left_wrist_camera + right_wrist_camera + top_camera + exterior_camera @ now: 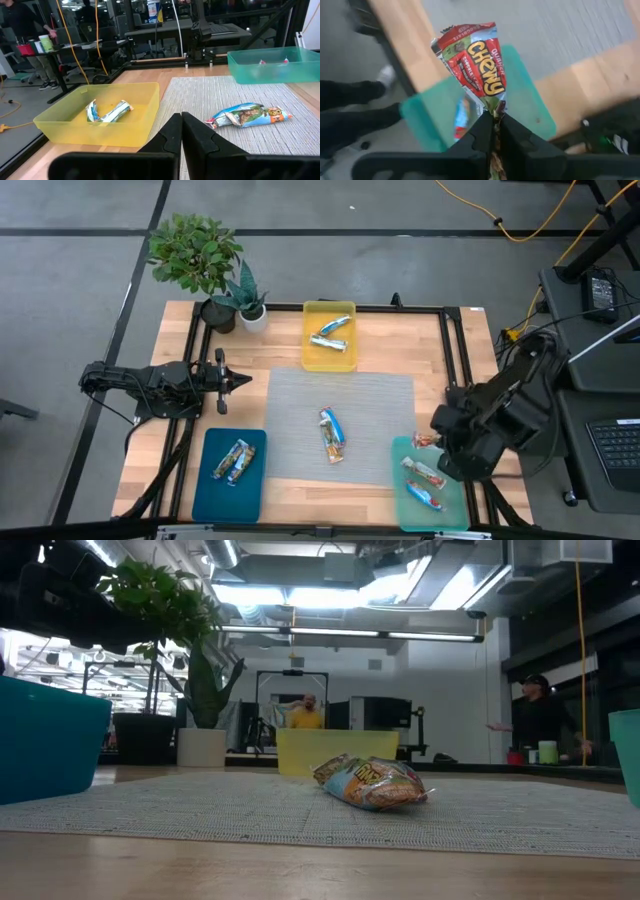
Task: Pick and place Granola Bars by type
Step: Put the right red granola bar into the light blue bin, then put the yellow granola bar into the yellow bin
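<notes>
Red and shiny, the wrapped bar (pixel 472 60) hangs in my right pincer (pixel 494 131), whose two dark fingers are pinching one crimped end of the wrapper. The right wrist view looks down past it onto the pale green tray (pixel 520 82) at the right front corner of the tabletop (pixel 470 370), with a blurred wrapper lying inside it. From above, my right pincer (pixel 440 442) sits over that tray's (pixel 400 480) back edge, the red bar (pixel 425 440) showing just beside the arm, and two more bars (pixel 424 484) lie in the tray nearer the front.

My left pincer (pixel 238 379) waits at the left side of the tabletop, fingers pressed together with nothing between them, pointing toward the grey mat (pixel 380 400).

Two bars (pixel 332 437) lie together near the middle of the mat; in the low view they show as one blue and orange bundle (pixel 372 783).

At the back edge the yellow tray (pixel 312 350) holds two blue-and-white bars (pixel 331 334), one leaning across the other. At the left front the dark teal tray (pixel 210 490) holds two darker bars (pixel 232 461) side by side.

Two potted plants (pixel 205 270) stand at the back left corner of the tabletop. In the room beyond, a person in yellow (pixel 306 712) and a person in dark clothes (pixel 535 715) are visible.
</notes>
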### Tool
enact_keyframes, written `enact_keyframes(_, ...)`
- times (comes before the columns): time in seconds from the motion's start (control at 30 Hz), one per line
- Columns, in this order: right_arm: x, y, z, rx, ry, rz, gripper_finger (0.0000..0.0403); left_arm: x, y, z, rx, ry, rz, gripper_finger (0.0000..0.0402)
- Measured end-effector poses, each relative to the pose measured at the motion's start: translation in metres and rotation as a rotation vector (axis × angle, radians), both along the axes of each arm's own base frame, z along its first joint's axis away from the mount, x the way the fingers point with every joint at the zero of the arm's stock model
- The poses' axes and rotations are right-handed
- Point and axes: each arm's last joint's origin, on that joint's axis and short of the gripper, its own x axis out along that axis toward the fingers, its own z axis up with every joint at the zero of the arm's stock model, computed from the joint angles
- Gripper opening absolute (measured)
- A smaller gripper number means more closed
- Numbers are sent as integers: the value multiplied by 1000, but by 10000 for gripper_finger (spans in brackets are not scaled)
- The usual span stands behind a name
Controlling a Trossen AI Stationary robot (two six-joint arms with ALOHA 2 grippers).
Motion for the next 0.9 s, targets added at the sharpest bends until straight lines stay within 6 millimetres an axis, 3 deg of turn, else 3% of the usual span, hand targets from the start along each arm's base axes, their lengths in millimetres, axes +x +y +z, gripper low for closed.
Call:
enact_keyframes(0.37,-5,-1,-72,-109,140,-79,16,0,0,0,0,0,0,7)
enact_keyframes(0.67,-6,0,-127,-18,156,-87,40,0,0,0,0,0,0,7)
enact_keyframes(0.9,-11,-4,-170,25,164,-85,16,0,0,0,0,1,0,5)
